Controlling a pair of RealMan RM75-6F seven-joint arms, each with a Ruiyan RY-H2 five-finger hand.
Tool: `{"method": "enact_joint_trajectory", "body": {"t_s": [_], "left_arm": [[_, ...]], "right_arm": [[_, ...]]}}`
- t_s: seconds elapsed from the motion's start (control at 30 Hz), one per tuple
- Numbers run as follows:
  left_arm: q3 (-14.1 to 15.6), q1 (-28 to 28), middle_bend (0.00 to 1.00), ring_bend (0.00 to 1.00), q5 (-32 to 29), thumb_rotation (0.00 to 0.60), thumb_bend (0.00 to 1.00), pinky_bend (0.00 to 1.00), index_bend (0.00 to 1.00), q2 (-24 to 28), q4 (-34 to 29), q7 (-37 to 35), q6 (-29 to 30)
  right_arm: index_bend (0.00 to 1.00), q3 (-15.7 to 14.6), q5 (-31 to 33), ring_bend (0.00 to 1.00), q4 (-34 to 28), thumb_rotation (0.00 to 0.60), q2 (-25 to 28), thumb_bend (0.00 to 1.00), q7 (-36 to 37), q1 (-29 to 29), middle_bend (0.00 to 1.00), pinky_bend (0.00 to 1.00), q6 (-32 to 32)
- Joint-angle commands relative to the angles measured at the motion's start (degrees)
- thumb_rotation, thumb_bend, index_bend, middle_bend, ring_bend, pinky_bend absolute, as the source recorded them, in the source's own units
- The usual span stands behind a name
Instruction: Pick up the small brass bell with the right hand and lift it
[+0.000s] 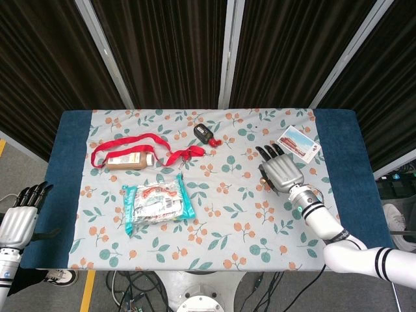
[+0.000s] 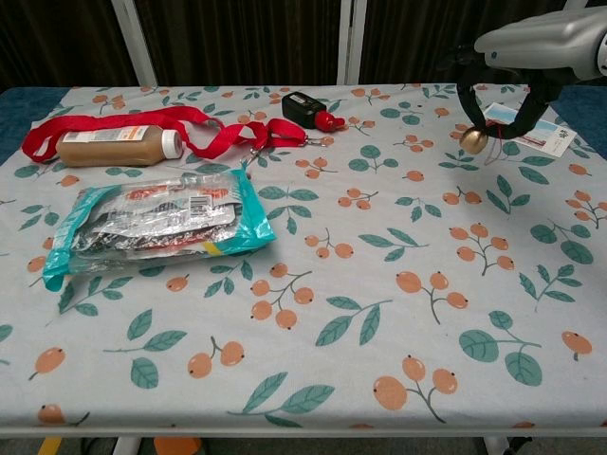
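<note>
The right robot hand point(image 2: 531, 57) holds the bell point(image 2: 474, 140) in its dark curled fingers, and it hangs clear above the far right of the surface point(image 2: 379, 284), so the pick and lift look done or nearly so. The bell is small, round and shiny yellow metal; the hand's back is smooth silver, the cloth a matt leaf-and-berry print.
</note>
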Motion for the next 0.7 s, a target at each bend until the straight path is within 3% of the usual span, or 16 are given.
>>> {"method": "enact_joint_trajectory", "body": {"t_s": [0.03, 0.33, 0.7], "left_arm": [[0.05, -0.05, 0.0, 0.0, 0.07, 0.6, 0.04, 0.0, 0.01, 0.01, 0.04, -0.1, -0.1], [0.03, -0.1, 0.0, 0.0, -0.01, 0.599, 0.04, 0.0, 0.01, 0.23, 0.08, -0.56, -0.26], [0.06, 0.22, 0.0, 0.0, 0.01, 0.6, 0.04, 0.0, 0.01, -0.03, 0.95, -1.61, 0.18]], "right_arm": [[0.74, -2.63, 5.3, 0.0, 0.44, 0.6, -1.34, 0.39, -3.93, 1.88, 0.05, 0.0, -1.37], [0.74, -5.34, 11.06, 0.0, 5.15, 0.6, -6.11, 0.39, -6.36, 4.87, 0.05, 0.0, -3.8], [0.74, -6.96, 12.58, 0.0, 6.53, 0.6, -7.96, 0.39, -6.95, 6.25, 0.04, 0.0, -2.98]]}}
